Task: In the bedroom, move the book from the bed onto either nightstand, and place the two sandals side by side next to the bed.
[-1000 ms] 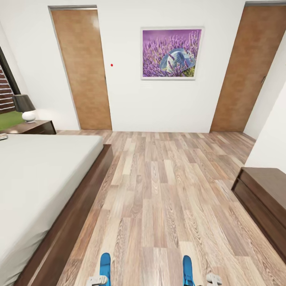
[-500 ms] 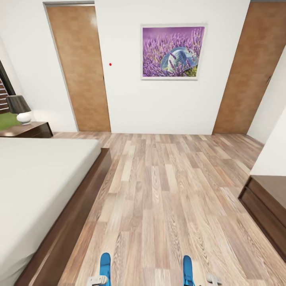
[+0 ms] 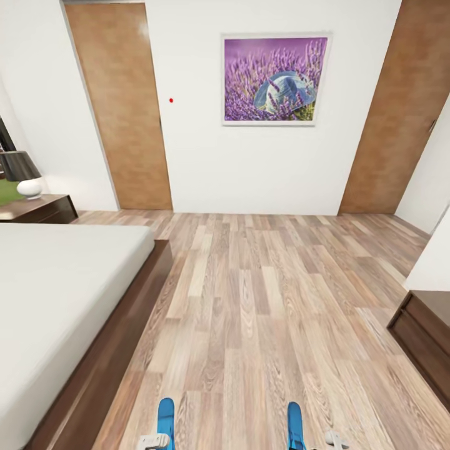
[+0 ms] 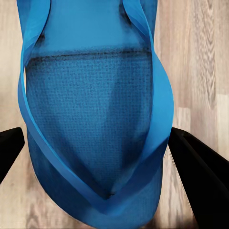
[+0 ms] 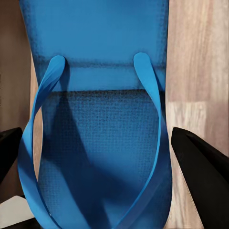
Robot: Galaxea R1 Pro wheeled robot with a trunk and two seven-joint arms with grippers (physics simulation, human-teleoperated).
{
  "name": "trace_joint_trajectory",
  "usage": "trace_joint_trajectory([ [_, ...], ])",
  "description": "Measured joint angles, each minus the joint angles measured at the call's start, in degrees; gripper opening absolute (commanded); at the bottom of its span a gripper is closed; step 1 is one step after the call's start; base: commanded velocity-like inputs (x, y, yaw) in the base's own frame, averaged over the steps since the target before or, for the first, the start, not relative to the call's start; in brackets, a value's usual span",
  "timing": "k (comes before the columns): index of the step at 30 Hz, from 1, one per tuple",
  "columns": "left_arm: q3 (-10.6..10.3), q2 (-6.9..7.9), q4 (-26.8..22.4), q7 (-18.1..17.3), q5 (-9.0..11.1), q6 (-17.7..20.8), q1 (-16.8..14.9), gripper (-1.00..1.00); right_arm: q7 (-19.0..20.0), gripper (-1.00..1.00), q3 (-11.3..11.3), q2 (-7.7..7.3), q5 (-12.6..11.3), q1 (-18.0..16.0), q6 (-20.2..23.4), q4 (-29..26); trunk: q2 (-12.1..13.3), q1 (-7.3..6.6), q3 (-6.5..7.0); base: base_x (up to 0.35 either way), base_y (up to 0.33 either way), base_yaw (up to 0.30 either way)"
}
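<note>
The bed point(image 3: 56, 300) fills the left, a nightstand point(image 3: 39, 208) with a lamp point(image 3: 22, 175) at its far end. Each gripper clamps a blue sandal: left gripper point(image 4: 102, 148) on the left sandal point(image 3: 165, 417), right gripper point(image 5: 102, 152) on the right sandal point(image 3: 295, 423), over bare floor point(image 3: 262, 312). A cabinet point(image 3: 428, 340) stands right.

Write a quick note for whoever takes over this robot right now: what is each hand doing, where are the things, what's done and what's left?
Left hand: closed on a blue sandal.
Right hand: closed on the other sandal.
Both sandals are carried low above the wood floor; the bed is on the robot's left, a nightstand with a lamp beyond it.
Done: both sandals picked up.
Left: set them side by side on the floor next to the bed. The book isn't visible from here, so check whether it has been moved onto a nightstand.
</note>
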Motion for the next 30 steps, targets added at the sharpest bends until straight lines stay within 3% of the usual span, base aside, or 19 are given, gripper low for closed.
trace_joint_trajectory([
  [30,-0.01,0.00,0.02,0.00,0.00,0.00,0.00,-1.00,0.08,-1.00,0.04,0.10,0.00,0.00,0.00,0.00,0.00,0.00,0.00,0.333,0.000,0.000],
])
